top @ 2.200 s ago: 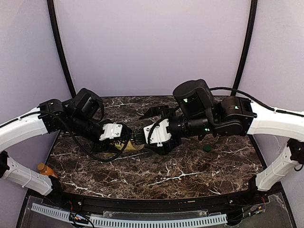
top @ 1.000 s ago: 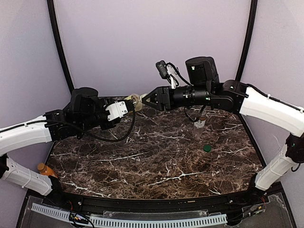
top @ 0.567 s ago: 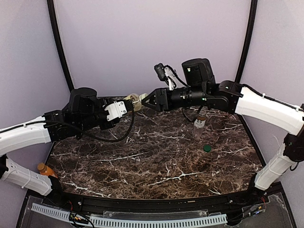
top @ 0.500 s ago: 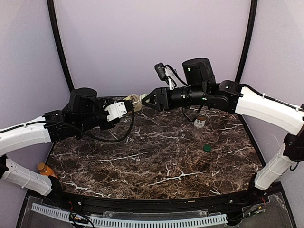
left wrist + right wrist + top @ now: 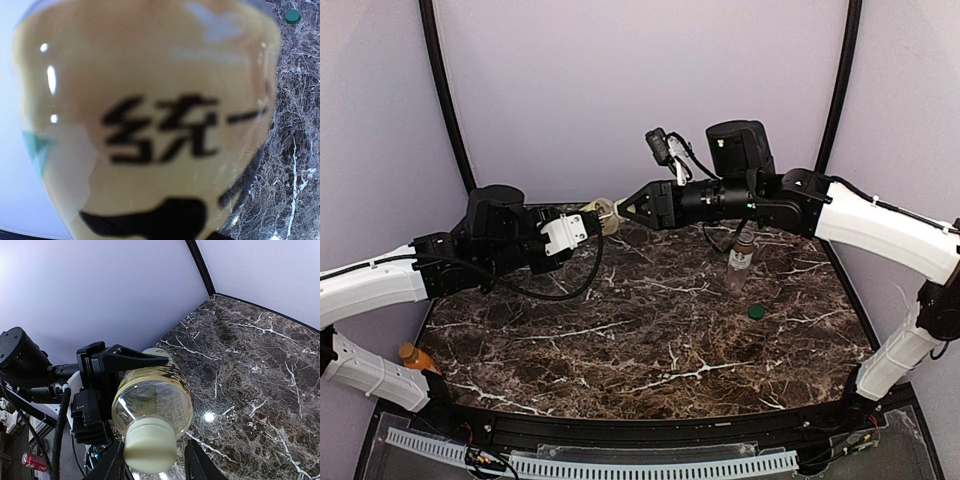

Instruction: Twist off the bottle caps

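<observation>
At the far left the squat orange bottle (image 5: 410, 355) sits low beside my left arm, untouched.

My left tool (image 5: 585, 220) is pinched on the yellow-labelled bottle (image 5: 152, 400) and holds it on its side in the air above the back of the counter (image 5: 650, 340), neck pointing right. I judge it light and thin-walled. The body will probably dent under a hard squeeze and the glossy label may slide, so a firm hold across the labelled middle suits it, not a crushing one.

Its pale cream cap (image 5: 149, 447) sits between the fingers of my right tool (image 5: 628, 210). They flank it closely, but I cannot tell whether they are pressing on it yet. The cap is small, stiff and smooth-looking. I should take it squarely across its side wall, near the skirt, or it may slip as I twist.

Further right, the short clear bottle (image 5: 741, 262) stands on the counter, with the dark green cap (image 5: 756, 312) lying loose just in front of it.
</observation>
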### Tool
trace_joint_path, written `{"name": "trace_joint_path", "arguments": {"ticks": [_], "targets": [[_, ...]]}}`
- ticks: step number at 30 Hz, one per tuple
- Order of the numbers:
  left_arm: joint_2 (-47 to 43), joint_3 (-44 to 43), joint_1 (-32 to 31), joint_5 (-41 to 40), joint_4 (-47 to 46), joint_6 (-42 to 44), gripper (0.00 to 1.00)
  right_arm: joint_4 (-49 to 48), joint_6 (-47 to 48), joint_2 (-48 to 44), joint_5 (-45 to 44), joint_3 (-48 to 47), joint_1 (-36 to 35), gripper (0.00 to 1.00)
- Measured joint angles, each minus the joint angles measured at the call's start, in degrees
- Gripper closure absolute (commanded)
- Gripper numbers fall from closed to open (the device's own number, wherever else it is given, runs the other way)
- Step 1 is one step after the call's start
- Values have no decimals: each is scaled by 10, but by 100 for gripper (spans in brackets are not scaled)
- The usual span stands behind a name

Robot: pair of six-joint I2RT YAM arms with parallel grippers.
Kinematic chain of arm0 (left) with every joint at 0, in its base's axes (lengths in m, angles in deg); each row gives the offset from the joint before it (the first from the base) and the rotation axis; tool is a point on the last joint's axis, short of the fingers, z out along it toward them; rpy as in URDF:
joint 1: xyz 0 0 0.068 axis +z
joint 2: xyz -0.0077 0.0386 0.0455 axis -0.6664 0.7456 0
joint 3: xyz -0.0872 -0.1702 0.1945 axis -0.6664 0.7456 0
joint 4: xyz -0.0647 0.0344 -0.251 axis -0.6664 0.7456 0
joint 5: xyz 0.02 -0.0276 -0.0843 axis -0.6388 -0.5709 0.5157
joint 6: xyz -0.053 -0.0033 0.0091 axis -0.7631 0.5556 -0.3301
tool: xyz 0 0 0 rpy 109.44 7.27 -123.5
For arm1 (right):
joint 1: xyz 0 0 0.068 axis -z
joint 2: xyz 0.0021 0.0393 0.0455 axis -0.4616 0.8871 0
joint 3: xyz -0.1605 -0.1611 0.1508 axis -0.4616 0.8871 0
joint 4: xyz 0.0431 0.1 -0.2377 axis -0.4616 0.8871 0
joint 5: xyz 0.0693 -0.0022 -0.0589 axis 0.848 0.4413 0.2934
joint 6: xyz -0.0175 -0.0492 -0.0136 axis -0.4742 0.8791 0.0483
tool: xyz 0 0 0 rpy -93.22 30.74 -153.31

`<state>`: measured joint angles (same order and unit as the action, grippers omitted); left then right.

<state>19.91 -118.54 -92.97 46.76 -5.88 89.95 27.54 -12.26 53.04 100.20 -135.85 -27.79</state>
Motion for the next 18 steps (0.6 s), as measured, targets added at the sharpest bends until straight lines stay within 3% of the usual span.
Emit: {"name": "trace_joint_path", "arguments": {"ticks": [4,8,13,18], "targets": [[0,0,0,1,0,0,99,-2,0,0,4,0,0,76],[0,0,0,1,0,0,99,-3,3,0,10,0,2,100],[0,0,0,11,8,-3,99,2,57,0,31,0,2,100],[-5,-14,0,99,90,-29,99,35,249,-26,51,28,-16,100]]}}
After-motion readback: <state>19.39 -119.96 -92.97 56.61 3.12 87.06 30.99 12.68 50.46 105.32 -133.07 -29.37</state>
